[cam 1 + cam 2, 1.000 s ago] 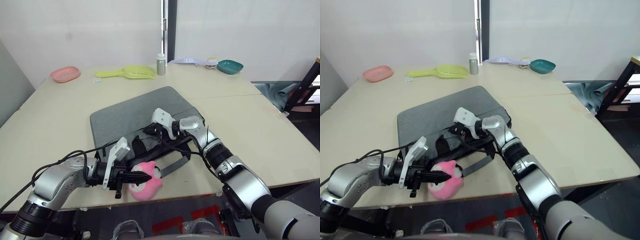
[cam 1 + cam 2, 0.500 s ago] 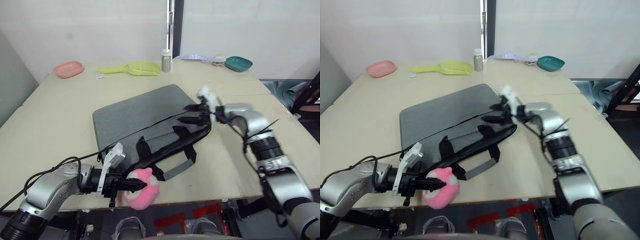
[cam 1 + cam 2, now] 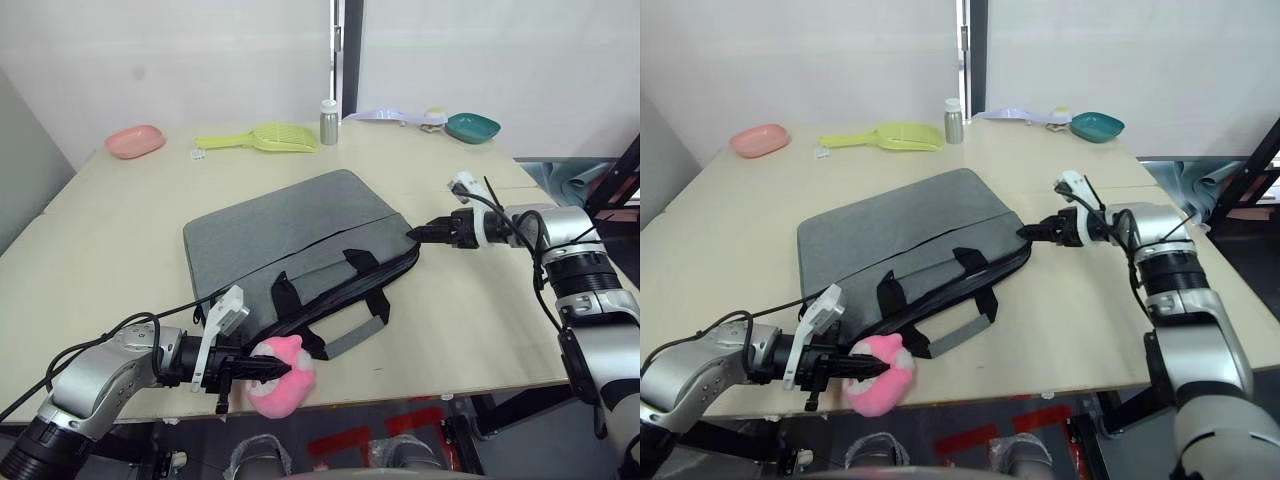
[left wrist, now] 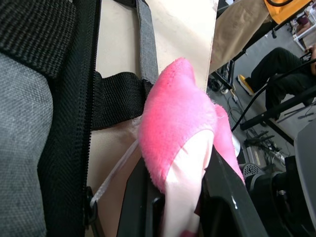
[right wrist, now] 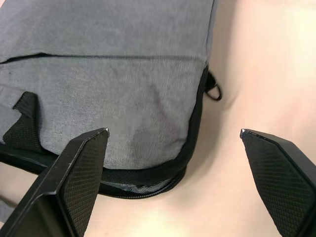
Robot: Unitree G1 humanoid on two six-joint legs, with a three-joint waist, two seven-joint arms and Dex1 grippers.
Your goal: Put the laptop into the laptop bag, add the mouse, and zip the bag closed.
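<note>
Two end effectors engaged. Left end effector (image 3: 262, 372) clamped on pink plush toy (image 3: 283, 376) at surface (image 3: 120, 240) near edge, just beside laptop bag (image 3: 290, 245) handles. Right end effector (image 5: 174, 143) spread wide, holds nothing, poised at bag's right corner near small ring (image 5: 214, 92) by zipper end. Laptop bag lies flat mid-surface; laptop, mouse not seen, contents cannot tell. Step in hand, judged: zipping phase at corner. Next move calls for narrowing fingers onto bag's right corner, turning bag square.
</note>
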